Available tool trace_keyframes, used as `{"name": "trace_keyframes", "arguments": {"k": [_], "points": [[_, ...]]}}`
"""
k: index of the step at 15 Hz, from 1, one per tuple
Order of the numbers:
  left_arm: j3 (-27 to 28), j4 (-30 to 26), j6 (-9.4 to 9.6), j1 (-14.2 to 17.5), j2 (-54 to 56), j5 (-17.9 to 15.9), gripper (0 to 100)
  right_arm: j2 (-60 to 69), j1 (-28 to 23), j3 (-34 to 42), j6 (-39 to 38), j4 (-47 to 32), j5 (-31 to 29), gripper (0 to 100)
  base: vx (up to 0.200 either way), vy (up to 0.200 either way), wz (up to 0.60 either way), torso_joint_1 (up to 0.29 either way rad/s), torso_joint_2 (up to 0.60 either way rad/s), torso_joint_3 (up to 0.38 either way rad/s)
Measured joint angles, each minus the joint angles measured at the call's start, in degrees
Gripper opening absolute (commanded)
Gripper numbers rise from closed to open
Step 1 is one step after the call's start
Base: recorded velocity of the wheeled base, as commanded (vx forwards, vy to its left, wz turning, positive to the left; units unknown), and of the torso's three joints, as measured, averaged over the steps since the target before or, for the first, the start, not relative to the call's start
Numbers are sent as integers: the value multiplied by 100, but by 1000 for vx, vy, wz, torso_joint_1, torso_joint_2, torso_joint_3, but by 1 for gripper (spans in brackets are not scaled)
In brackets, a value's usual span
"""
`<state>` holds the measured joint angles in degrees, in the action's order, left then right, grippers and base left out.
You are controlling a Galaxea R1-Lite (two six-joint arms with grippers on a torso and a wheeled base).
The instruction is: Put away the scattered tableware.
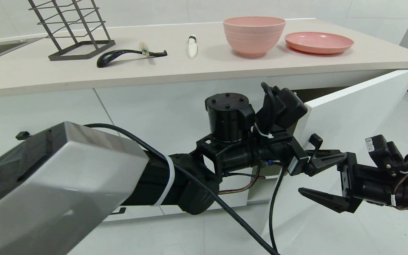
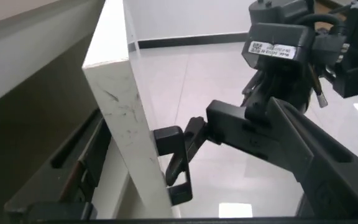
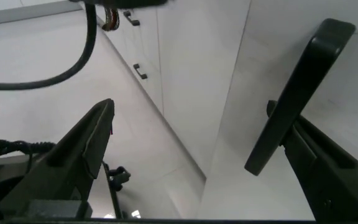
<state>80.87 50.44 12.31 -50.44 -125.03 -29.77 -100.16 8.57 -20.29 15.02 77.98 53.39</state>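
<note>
The right pincer [image 1: 305, 180] was released, its two fingers spread wide. The upper finger sat just beside the small black handle [image 1: 315, 140] on the outer face of the white cabinet panel [image 1: 352, 117], which stood open under the bench [image 1: 190, 67]. The left pincer [image 1: 296, 158] sat at the same panel's free edge, close to the right one; it was released too.

That crowding looked like the main hazard. Both arms were at one edge, so a swing of the panel or a sideways move by either arm could knock the pincers together or pinch one against the panel. A finger set beside so small a handle might also slip off it. The left arm's loose black cable [image 1: 225, 209] drooped below the arm and could catch on the panel's corner.

All the tableware lay on the bench, well apart from both pincers: a pink bowl [image 1: 253, 35] just beside a pink plate [image 1: 319, 42], a small white utensil [image 1: 192, 46], and a black ladle [image 1: 119, 56] near a black wire rack [image 1: 73, 28]. Nothing appeared put away yet. The bowl seemed wide for the fingers, and lifting it carelessly could nudge the plate.
</note>
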Motion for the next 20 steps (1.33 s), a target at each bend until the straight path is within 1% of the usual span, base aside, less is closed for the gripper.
{"name": "trace_keyframes", "arguments": {"k": [2, 3, 5, 7, 8, 10, 11, 12, 13, 14, 16, 20], "points": [[2, 88, -150, -219, -68, 90, 100, 24, -319, 66, -5, -28, 48, 100, 0, 0, 0, 0, 0, 0], [13, 132, -208, -261, -96, 106, 100, 35, -527, 66, -5, -4, -141, 100, 0, 0, 0, 0, 0, 0], [33, 254, -271, -355, -149, 130, 100, 41, -772, 122, -9, -26, -141, 100, 0, 0, 0, 0, 0, 0], [30, 277, -279, -394, -179, 133, 100, 46, -961, 227, -2, 13, -156, 100, 0, 0, 0, 0, 0, 0], [29, 276, -325, -407, -185, 148, 100, 62, -978, 279, -2, 16, -165, 100, 0, 0, 0, 0, 0, 0], [27, 332, -618, -462, -201, 301, 100, 226, -997, 502, 6, 49, -174, 100, 0, 0, 0, 0, 0, 0], [24, 385, -819, -495, -218, 440, 100, 368, -1002, 623, 9, 51, -169, 100, 0, 0, 0, 0, 0, 0], [52, 462, -1065, -523, -251, 670, 100, 567, -997, 756, 11, 68, -163, 100, 0, 0, 0, 0, 0, 0], [123, 512, -1211, -525, -306, 869, 100, 859, -1005, 952, 9, 66, -158, 100, 0, 0, 0, 0, 0, 0], [232, 541, -1302, -512, -369, 1059, 100, 1223, -1014, 1195, 9, 66, -161, 100, 0, 0, 0, 0, 0, 0], [490, 523, -1375, -501, -499, 1300, 100, 2004, -1065, 1604, 15, 24, -213, 100, 0, 0, 0, 0, 0, 0], [642, 536, -1373, -512, -692, 1359, 100, 3734, -1386, 1954, 17, -77, -321, 100, 0, 0, 0, 0, 0, 0]]}}
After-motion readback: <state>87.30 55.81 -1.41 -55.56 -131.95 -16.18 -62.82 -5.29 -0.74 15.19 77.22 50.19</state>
